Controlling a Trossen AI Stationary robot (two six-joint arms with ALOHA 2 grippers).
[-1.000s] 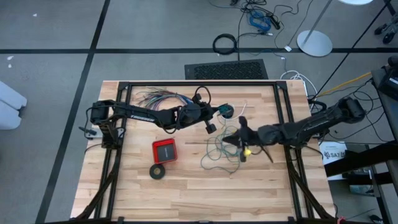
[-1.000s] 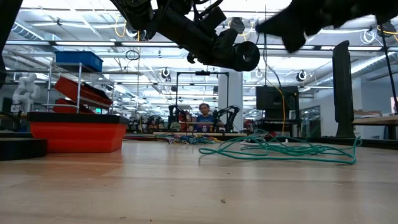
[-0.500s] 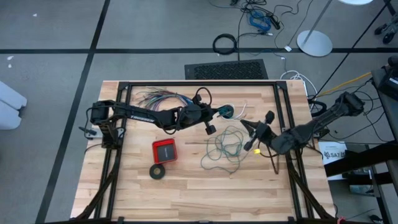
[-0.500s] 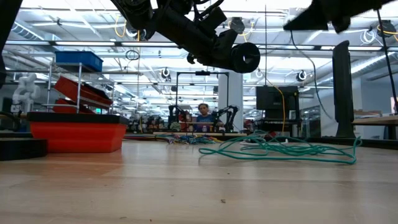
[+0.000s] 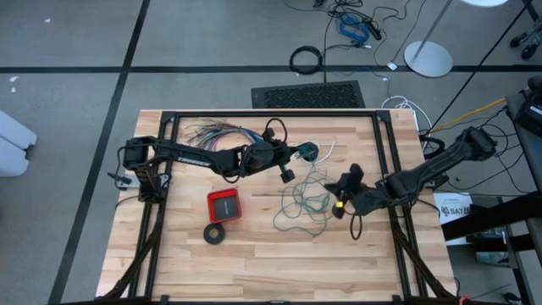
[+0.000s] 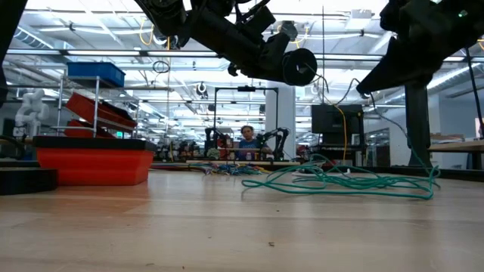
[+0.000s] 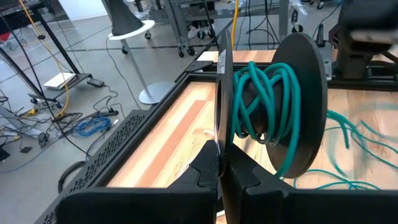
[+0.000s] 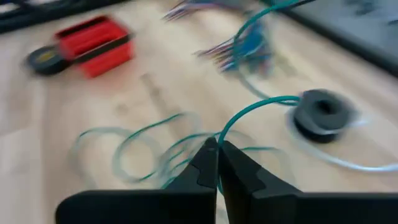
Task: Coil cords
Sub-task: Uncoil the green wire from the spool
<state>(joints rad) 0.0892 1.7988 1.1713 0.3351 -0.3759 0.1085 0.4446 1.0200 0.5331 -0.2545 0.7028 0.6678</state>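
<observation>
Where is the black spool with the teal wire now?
In the high view, the black spool is at mid-table's far side, held by the left gripper, beyond the loose teal wire.

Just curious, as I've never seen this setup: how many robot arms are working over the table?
2. The left arm reaches across the table's far side, holding a spool of green wire. The right arm comes from the right, its gripper pinching the loose green wire.

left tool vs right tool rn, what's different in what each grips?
The left tool is shut on the rim of a black spool wound with teal wire; the right tool is shut on a single strand of the loose teal wire. The left sits near the table's far edge, the right beside the tangle. Both grip the same wire.
</observation>
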